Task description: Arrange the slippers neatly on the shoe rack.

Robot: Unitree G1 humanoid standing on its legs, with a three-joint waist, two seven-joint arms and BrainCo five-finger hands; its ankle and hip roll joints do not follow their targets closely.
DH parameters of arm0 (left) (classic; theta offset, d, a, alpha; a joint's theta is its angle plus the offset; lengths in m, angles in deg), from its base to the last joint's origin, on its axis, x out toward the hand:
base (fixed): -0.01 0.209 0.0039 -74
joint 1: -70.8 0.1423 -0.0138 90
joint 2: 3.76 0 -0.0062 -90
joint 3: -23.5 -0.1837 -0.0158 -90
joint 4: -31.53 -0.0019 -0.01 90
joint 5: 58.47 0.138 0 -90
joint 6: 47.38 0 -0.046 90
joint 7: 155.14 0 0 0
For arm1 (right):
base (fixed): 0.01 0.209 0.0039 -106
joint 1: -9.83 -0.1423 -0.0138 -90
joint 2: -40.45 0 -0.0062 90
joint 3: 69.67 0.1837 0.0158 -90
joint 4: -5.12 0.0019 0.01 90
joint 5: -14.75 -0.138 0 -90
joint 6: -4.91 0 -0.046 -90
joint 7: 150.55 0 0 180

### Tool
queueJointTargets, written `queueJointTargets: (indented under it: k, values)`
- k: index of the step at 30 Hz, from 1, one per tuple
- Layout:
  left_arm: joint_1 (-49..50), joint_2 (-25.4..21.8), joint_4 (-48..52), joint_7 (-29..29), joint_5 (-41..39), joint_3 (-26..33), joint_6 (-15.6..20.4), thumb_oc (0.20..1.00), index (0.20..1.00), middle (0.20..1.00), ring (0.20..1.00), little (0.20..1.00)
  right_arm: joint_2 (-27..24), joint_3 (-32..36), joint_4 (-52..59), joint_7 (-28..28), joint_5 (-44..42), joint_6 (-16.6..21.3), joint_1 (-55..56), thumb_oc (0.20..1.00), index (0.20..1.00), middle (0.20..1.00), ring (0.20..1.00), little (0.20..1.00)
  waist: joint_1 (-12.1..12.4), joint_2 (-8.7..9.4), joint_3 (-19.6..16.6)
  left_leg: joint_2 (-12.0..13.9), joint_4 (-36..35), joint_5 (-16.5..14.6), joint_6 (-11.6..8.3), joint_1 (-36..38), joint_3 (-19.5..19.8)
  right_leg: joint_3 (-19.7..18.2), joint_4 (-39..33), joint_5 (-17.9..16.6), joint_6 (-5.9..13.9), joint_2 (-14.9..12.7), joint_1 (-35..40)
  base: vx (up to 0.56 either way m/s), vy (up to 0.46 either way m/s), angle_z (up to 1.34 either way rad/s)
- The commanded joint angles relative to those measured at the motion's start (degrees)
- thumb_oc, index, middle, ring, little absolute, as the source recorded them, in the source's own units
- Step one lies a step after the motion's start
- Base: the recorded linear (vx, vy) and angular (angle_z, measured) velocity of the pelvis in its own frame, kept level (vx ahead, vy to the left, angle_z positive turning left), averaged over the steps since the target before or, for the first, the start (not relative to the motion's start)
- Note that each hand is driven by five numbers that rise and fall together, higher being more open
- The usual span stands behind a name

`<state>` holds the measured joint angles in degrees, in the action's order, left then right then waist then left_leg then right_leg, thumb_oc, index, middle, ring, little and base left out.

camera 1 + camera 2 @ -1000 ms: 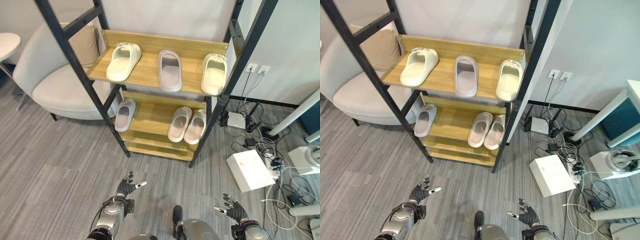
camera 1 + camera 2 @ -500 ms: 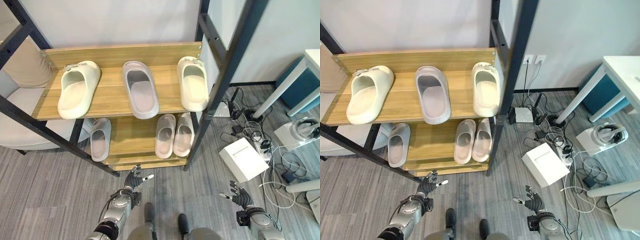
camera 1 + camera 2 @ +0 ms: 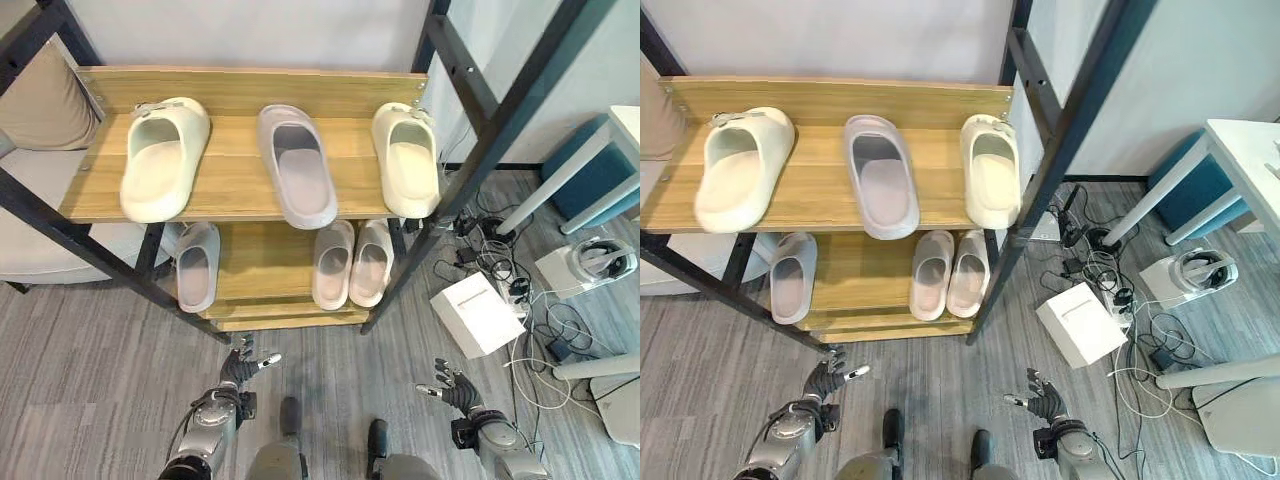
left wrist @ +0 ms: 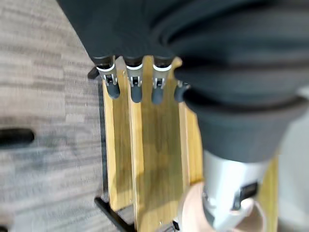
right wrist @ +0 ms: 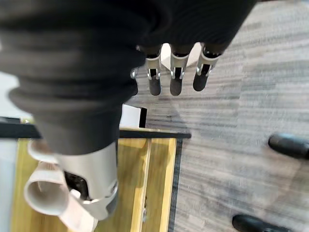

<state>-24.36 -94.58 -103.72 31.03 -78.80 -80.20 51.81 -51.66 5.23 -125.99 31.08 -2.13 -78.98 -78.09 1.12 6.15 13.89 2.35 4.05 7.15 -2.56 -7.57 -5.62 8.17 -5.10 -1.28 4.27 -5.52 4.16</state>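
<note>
Above both spread, empty robot hands, left (image 3: 243, 368) and right (image 3: 452, 391), slippers (image 3: 296, 177) line the rack (image 3: 232, 185) shelves.

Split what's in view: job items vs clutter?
Job:
- shoe rack
- cream slippers
- grey slipper, top shelf
- grey slipper, lower shelf
- pale pair, lower shelf
- left hand, right hand, both empty

Clutter:
- white box
- floor cables
- armchair
</note>
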Motion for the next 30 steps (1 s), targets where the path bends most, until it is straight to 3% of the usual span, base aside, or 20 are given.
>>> queueJointTargets:
  k: [1,3,4,5,6,7,9,10,12,14,16,18,20,24,29,30]
  values:
    - [-2.75,1.66,0.58,-1.05,-0.39,-2.19,1.60,1.000,1.000,1.000,1.000,1.000,-4.80,2.00,2.17,0.12,-0.53,1.56,0.44,1.000,1.000,1.000,1.000,1.000,-0.38,-1.42,-0.83,2.32,0.27,-1.33,-3.05,-0.28,1.14,-0.18,1.92,1.24,1.56,0.60,0.65,0.03,0.100,0.80]
    - [-2.94,1.90,-0.07,-0.38,-0.29,-2.77,1.69,1.000,1.000,1.000,1.000,1.000,-4.88,2.33,1.97,0.66,-0.72,1.64,0.35,1.000,1.000,1.000,1.000,1.000,-0.79,-2.07,-1.88,6.66,-5.72,2.78,-4.18,-0.92,1.02,0.80,2.06,2.42,2.62,-0.52,0.97,0.12,0.167,0.38]
    - [-2.94,1.90,-0.08,-0.38,-0.29,-2.77,1.70,1.000,1.000,1.000,1.000,1.000,-4.88,2.33,1.97,0.66,-0.72,1.65,0.35,1.000,1.000,1.000,1.000,1.000,-0.81,-2.06,-1.84,6.64,-5.88,2.87,-4.19,-0.81,1.02,0.82,2.08,2.46,2.62,-0.53,1.01,0.12,0.177,0.28]
    - [-3.26,2.15,-0.55,-0.18,-0.09,-3.11,1.69,1.000,1.000,1.000,1.000,1.000,-4.94,2.48,1.74,0.87,-0.79,1.68,0.28,1.000,1.000,1.000,1.000,1.000,-1.04,-2.39,-1.94,8.25,-6.96,4.45,-4.93,-1.64,0.32,0.94,1.79,2.79,3.00,-1.12,1.46,0.24,0.316,0.12]
    - [-2.97,2.55,-0.44,-0.54,-0.13,-3.33,1.57,1.000,1.000,1.000,1.000,1.000,-5.20,2.15,1.71,0.65,-0.55,1.42,0.00,1.000,1.000,1.000,1.000,1.000,-0.67,-3.19,-2.68,8.76,-7.55,3.47,-5.76,-0.26,2.05,0.68,0.45,3.05,4.21,-2.97,3.65,0.38,0.538,-0.06]
    - [-2.97,2.73,-0.68,-0.80,0.07,-3.93,1.52,1.000,1.000,1.000,1.000,1.000,-4.73,2.48,1.51,0.81,-0.14,1.13,-0.06,1.000,1.000,1.000,1.000,1.000,-0.97,-3.35,-3.49,7.46,-7.64,2.59,-5.59,0.34,0.84,0.61,0.29,2.24,5.32,-5.05,4.08,0.38,0.568,-0.10]
    - [-2.68,2.67,-0.19,-1.02,-0.06,-3.96,1.44,1.000,1.000,1.000,1.000,1.000,-4.31,2.68,1.71,0.86,-0.28,0.99,-0.17,1.000,1.000,1.000,1.000,1.000,-0.64,-3.12,-3.59,6.68,-7.27,1.58,-5.12,0.67,0.61,0.01,0.68,1.69,5.81,-6.13,3.44,0.12,0.297,-0.03]
    - [-2.72,2.23,-0.28,-0.94,-0.18,-4.00,1.55,1.000,1.000,1.000,1.000,1.000,-3.49,2.41,2.17,0.99,-0.62,0.89,-1.08,1.000,1.000,1.000,1.000,1.000,-0.23,-2.32,-3.36,5.12,-5.94,-0.80,-3.51,0.48,-0.20,-1.62,2.55,0.58,6.65,-8.19,1.35,0.03,0.248,0.07]
    - [-2.73,2.04,-0.16,-0.96,-0.11,-4.03,1.48,1.000,1.000,1.000,1.000,1.000,-3.16,2.11,2.04,1.09,-0.59,0.95,-1.62,1.000,1.000,1.000,1.000,1.000,0.08,-2.05,-3.13,4.58,-5.55,-1.42,-2.85,0.41,-0.56,-2.15,3.63,-0.21,6.86,-8.78,0.24,0.03,0.244,-0.15]
    - [-2.59,0.87,0.28,-1.13,-0.01,-4.17,1.60,1.000,1.000,1.000,1.000,1.000,-2.15,0.66,2.63,0.85,-0.25,0.82,-3.14,1.000,1.000,1.000,1.000,1.000,0.71,-1.81,-1.93,1.20,-6.37,-2.89,-0.13,1.12,-1.12,-4.80,10.57,-7.36,7.22,-11.02,-4.44,0.07,0.390,-0.22]
    - [-2.40,0.45,0.37,-1.21,0.42,-4.08,1.55,1.000,1.000,1.000,1.000,1.000,-1.76,0.31,2.69,0.83,-0.07,0.83,-3.14,1.000,1.000,1.000,1.000,1.000,0.80,-2.01,-1.84,1.02,-7.31,-3.20,-0.10,2.06,-1.22,-4.35,10.15,-7.32,7.05,-9.94,-6.36,0.09,0.181,-0.14]
    - [-3.50,-0.45,-0.79,-0.57,0.64,-3.24,1.63,1.000,1.000,1.000,1.000,1.000,-2.05,-0.55,2.17,0.61,0.52,0.88,-3.94,1.000,1.000,1.000,1.000,1.000,-0.12,-1.79,-0.82,0.98,-8.34,-4.30,-0.22,4.47,-1.63,-1.43,3.36,-6.02,6.92,-5.76,-10.62,0.14,0.012,-0.22]
    - [-3.58,0.02,-1.30,-0.86,0.46,-3.54,1.54,1.000,1.000,1.000,1.000,1.000,-2.07,-0.74,2.12,0.66,0.53,0.97,-3.36,1.000,1.000,1.000,1.000,1.000,-0.82,-1.82,-0.83,0.87,-7.86,-3.86,-0.31,4.90,-0.55,-4.47,3.26,-4.90,6.59,-4.90,-8.52,0.09,-0.028,0.05]
    - [-3.29,1.12,-2.11,-1.01,0.07,-3.42,1.46,1.000,1.000,1.000,1.000,1.000,-2.61,-0.48,2.07,0.74,1.77,0.81,-1.99,1.000,1.000,1.000,1.000,1.000,-0.91,-1.61,-2.16,1.96,-9.00,-3.37,-1.20,7.04,-0.46,-2.36,0.10,-3.68,5.55,-3.64,-4.28,0.10,-0.100,0.40]
    - [-3.65,1.32,-0.42,-1.45,2.97,-3.85,1.12,1.000,1.000,1.000,1.000,1.000,-8.55,-2.15,22.70,0.79,15.50,2.64,0.32,1.000,1.000,1.000,1.000,1.000,-1.96,-1.70,-2.75,2.83,-9.05,-3.24,-2.38,7.49,0.31,-1.45,0.10,-1.81,5.30,-2.85,-2.41,0.05,-0.095,0.16]
    - [-3.83,1.22,-0.34,-1.37,3.79,-3.43,1.09,1.000,1.000,1.000,1.000,1.000,-11.19,-0.22,32.37,-0.47,16.47,3.89,3.16,1.000,1.000,1.000,1.000,1.000,-2.55,-1.67,-3.07,2.90,-9.05,-3.47,-2.47,7.95,0.24,-1.52,0.10,-1.51,5.34,-2.85,-1.95,0.05,-0.037,-0.03]
